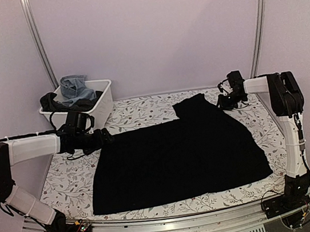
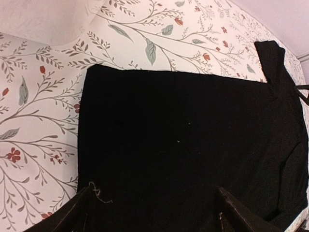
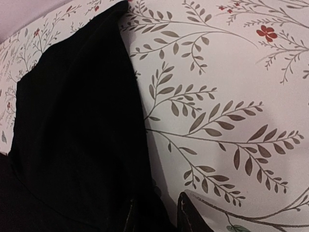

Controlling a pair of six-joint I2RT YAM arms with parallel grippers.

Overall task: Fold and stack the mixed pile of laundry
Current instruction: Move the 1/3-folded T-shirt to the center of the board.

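Note:
A large black cloth (image 1: 178, 159) lies spread flat across the floral table. My left gripper (image 1: 105, 139) hovers over its far left corner. In the left wrist view the gripper (image 2: 154, 217) stands wide open, with the cloth (image 2: 183, 135) below it and nothing between the fingers. My right gripper (image 1: 225, 103) is low at the cloth's far right edge, beside a folded-over flap. In the right wrist view its jaws (image 3: 157, 217) stand narrowly apart, with the edge of the cloth (image 3: 72, 135) between them. The rest of the laundry pile, light blue jeans (image 1: 76, 88) and dark clothes (image 1: 52, 101), sits in a bin.
The white plastic bin (image 1: 104, 103) stands at the back left corner, just behind my left arm. Its wall (image 2: 48, 19) shows in the left wrist view. Bare floral table (image 1: 66, 186) borders the cloth on all sides. Metal posts rise at the back corners.

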